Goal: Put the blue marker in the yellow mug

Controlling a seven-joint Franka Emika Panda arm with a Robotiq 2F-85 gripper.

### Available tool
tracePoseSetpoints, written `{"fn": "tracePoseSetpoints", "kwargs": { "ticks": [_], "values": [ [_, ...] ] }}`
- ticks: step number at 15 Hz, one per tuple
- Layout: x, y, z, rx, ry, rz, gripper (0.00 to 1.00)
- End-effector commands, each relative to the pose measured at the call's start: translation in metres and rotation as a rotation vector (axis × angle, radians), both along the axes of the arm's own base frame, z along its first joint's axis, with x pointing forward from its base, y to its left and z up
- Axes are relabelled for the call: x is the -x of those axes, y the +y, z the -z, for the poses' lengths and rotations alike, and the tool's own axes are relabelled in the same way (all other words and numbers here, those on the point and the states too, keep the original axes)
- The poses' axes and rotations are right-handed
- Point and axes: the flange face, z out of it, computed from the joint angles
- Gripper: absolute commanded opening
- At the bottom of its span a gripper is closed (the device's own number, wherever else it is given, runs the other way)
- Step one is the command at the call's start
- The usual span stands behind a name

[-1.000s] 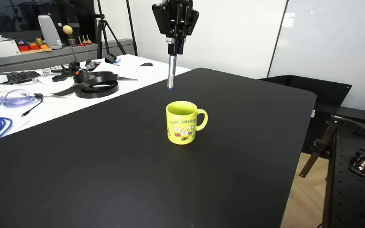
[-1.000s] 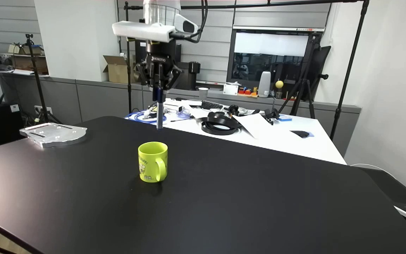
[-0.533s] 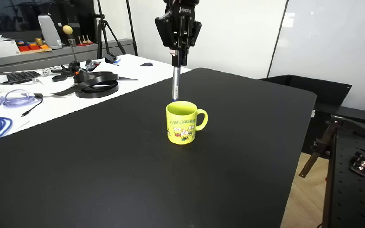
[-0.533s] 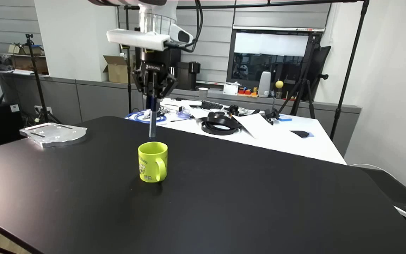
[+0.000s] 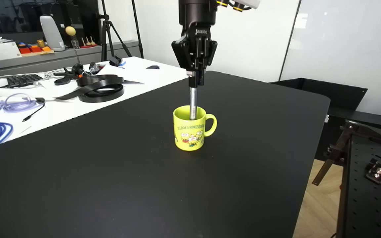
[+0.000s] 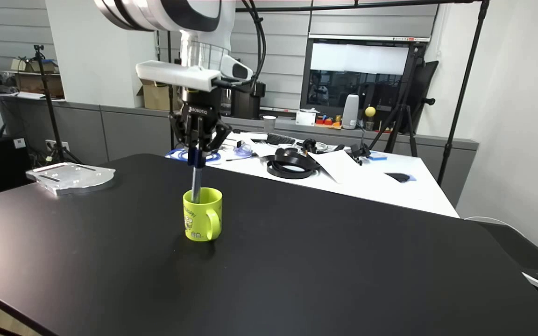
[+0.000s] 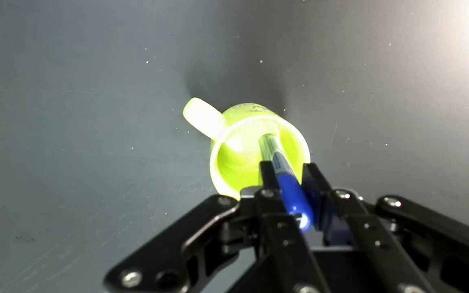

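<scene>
The yellow mug (image 5: 182, 132) stands upright on the black table; it also shows in an exterior view (image 6: 194, 219) and the wrist view (image 7: 236, 165). My gripper (image 5: 196, 82) is just above the mug, pointing down, also visible in an exterior view (image 6: 197, 161). In the wrist view the gripper (image 7: 286, 164) is shut on the blue cap of the blue marker (image 7: 293, 195). The marker hangs nearly upright in both exterior views (image 5: 193, 102) (image 6: 196, 184). Its lower end is inside the mug, below the rim; whether it touches the bottom is hidden.
The black table (image 5: 111, 185) carries a silver metal plate (image 6: 73, 178) at its far left in an exterior view. A white desk (image 6: 404, 196) beside it holds cables, a black belt coil (image 6: 290, 163) and papers.
My gripper has moved down with the marker in it, from above and beside the mug to over its opening. The marker's lower end has entered the mug. The mug has not moved.
</scene>
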Motion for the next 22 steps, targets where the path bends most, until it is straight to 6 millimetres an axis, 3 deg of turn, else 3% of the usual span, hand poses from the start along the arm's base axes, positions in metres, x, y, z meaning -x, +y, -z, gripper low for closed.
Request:
{"fn": "tracePoseSetpoints", "kwargs": {
  "ticks": [1, 8, 9, 11, 18, 22],
  "values": [
    [0.005, -0.001, 0.012, 0.014, -0.010, 0.006, 0.05],
    [0.012, -0.004, 0.032, 0.019, -0.010, 0.007, 0.05],
    [0.012, -0.004, 0.033, 0.020, -0.013, 0.008, 0.46],
    [0.013, -0.005, 0.035, 0.023, -0.016, 0.009, 0.52],
    [0.013, -0.009, 0.033, 0.025, -0.018, 0.020, 0.98],
    [0.016, -0.020, 0.027, 0.014, 0.072, 0.083, 1.00]
  ]
}}
